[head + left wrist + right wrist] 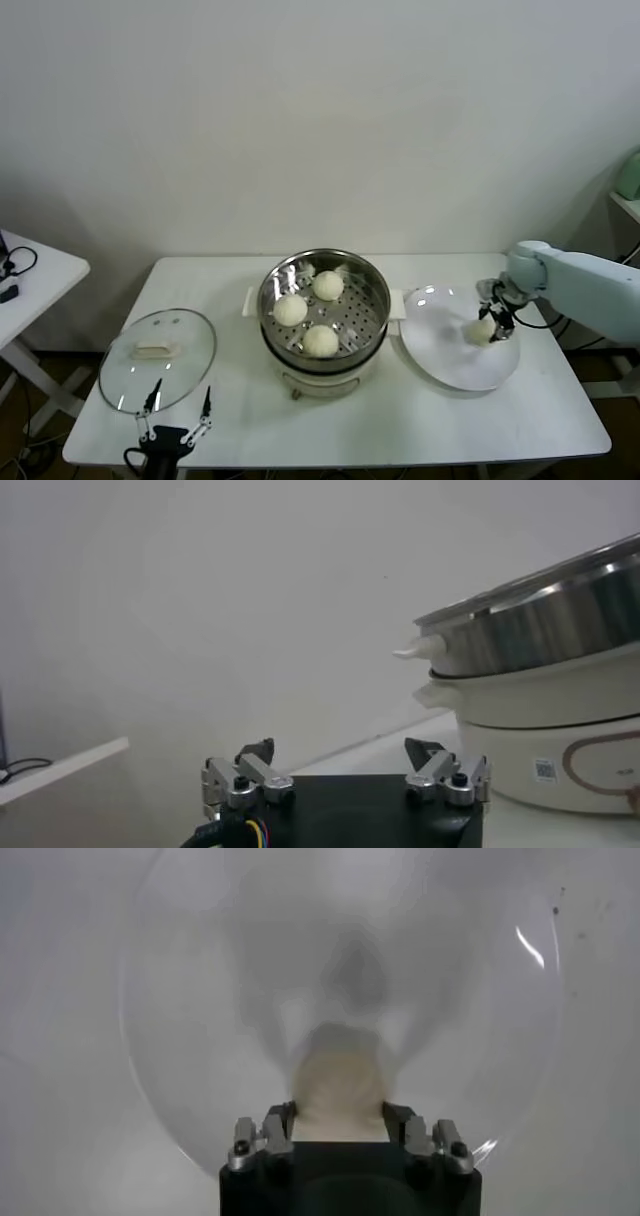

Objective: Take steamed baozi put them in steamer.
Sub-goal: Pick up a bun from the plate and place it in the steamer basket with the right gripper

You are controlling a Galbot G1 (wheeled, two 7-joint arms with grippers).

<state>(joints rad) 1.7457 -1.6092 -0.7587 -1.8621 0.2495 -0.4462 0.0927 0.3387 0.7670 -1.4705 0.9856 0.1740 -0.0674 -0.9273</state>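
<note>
The steamer stands mid-table with three steamed baozi on its perforated tray. One more baozi lies on the white plate to the steamer's right. My right gripper is down over the plate. In the right wrist view its fingers are on both sides of that baozi. My left gripper waits open at the table's front edge, near the lid, with nothing between its fingers.
A round glass lid with a white handle lies flat at the front left. The steamer's steel pot rises to one side of the left gripper. A second white table stands at the far left.
</note>
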